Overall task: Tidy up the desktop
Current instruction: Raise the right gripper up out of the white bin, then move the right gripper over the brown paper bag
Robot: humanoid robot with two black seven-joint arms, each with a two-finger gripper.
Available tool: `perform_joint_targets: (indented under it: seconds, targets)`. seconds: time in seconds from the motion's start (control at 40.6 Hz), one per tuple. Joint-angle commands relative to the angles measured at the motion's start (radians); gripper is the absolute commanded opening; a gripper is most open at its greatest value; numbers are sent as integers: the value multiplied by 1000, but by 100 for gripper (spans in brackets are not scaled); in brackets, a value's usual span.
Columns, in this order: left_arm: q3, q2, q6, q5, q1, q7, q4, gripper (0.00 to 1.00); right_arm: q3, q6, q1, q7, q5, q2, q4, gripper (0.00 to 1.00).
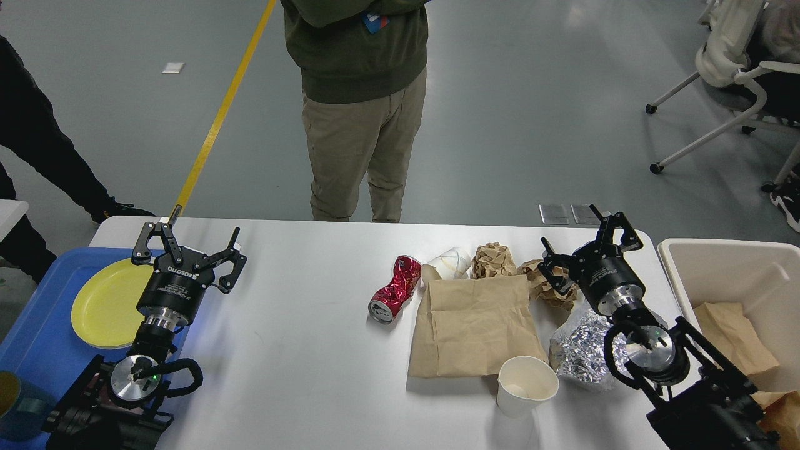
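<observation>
The white desktop (300,350) fills the lower view. On it lie a crushed red can (395,289), a tipped white paper cup (447,264), two crumpled brown paper balls (493,260) (542,282), a flat brown paper bag (475,326), an upright white paper cup (527,385) and a wad of foil (582,345). My left gripper (187,247) is open and empty above the desktop's far left corner. My right gripper (587,247) is open and empty, just right of the second paper ball and above the foil.
A blue tray (37,337) at the left holds a yellow plate (106,303). A beige bin (731,275) at the right holds brown paper (734,334). A person (359,106) stands behind the table's far edge. An office chair (731,69) stands at the far right.
</observation>
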Motion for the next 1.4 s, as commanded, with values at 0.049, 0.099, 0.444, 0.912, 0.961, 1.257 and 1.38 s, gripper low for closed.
perform_joint_targets:
  seconds: [0.049,0.099,0.444,0.912,0.961,1.257,1.38]
  targets:
    - [0,0,0,0,0,0,0,96,-3,15,-8,-9,0,-2,0,100]
    - [0,0,0,0,0,0,0,96,-3,15,-5,-9,0,-2,-3,100]
    - [0,0,0,0,0,0,0,96,-3,-3,27,-7,-2,-33,-2,100]
    - [0,0,0,0,0,0,0,96,-222,-64,193,7,0,-203,-8,100]
    - [0,0,0,0,0,0,0,96,-324,-58,239,7,0,-252,-8,100]
    - [0,0,0,0,0,0,0,96,-1436,-57,911,5,8,-478,-6,100]
    - [0,0,0,0,0,0,0,96,-1813,-43,1140,5,28,-400,-3,100]
